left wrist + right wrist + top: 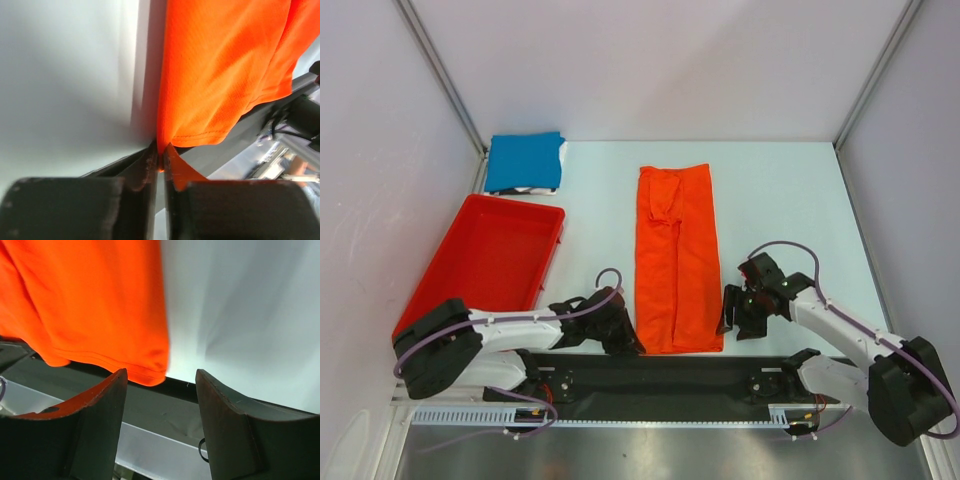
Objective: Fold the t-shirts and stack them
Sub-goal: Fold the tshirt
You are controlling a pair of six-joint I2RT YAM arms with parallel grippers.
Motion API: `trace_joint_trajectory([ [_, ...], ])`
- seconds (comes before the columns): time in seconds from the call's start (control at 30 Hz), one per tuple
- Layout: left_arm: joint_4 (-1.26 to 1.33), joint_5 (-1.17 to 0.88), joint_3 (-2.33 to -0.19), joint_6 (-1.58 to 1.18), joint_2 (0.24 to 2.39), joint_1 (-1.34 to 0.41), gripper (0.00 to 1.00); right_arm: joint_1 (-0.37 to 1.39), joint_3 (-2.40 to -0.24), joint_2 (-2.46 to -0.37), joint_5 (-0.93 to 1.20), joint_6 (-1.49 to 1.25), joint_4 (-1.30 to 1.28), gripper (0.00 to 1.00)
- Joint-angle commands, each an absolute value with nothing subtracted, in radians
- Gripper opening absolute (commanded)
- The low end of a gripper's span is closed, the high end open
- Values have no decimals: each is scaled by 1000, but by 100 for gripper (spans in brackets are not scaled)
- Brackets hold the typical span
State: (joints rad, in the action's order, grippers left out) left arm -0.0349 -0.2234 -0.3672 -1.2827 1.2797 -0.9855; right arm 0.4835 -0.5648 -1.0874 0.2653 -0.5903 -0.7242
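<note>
An orange t-shirt [677, 255], folded into a long narrow strip, lies down the middle of the table. My left gripper [625, 340] is shut on its near left corner; the left wrist view shows the orange hem [200, 125] pinched between the fingertips [150, 162]. My right gripper [728, 322] is open just right of the near right corner; in the right wrist view the orange hem [150, 371] lies just ahead of the open jaws, not between them. A folded blue t-shirt [524, 161] lies at the far left of the table.
A red tray [438, 270] stands at the left, in front of the blue shirt. A black strip [660, 372] runs along the near table edge under the shirt's hem. Grey walls close the sides and back.
</note>
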Motion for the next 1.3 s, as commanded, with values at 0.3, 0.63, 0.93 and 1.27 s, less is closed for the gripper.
trace_joint_trajectory([
  [0.3,-342,-52,-382,-1155,1078,-982,53,502,-399,-1045,403,-698,-545,51],
  [0.63,-255,-86,-405,-1146,1198,-982,58,502,-357,-1042,394,-738,-508,47],
  [0.93,-178,-98,-371,-1172,1242,-979,55,502,-336,-1023,362,-759,-506,43],
  [1.27,-176,-92,-406,-1157,1267,-979,1,499,-336,-927,388,-764,-511,0],
])
